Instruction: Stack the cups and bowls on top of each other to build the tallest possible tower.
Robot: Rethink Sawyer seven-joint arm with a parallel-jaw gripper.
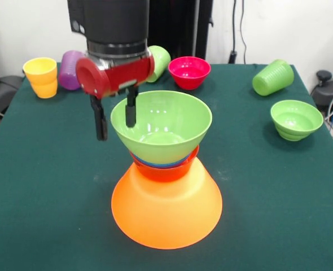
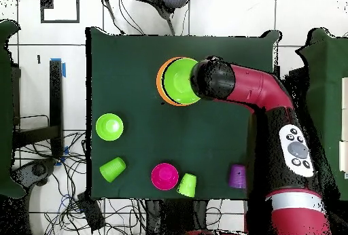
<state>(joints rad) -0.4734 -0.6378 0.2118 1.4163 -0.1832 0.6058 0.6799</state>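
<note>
At the left, the gripper is seen with fingers parted across the rim of the large light green glossy plastic bowl, apparently unclamped. Between them, thin slick wall is best pinched. Below sits the tower, light, easily toppled.

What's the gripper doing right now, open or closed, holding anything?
Gripper: open, its fingers straddling the rim of the large light green bowl on top of the tower, not clamped on it.
</note>
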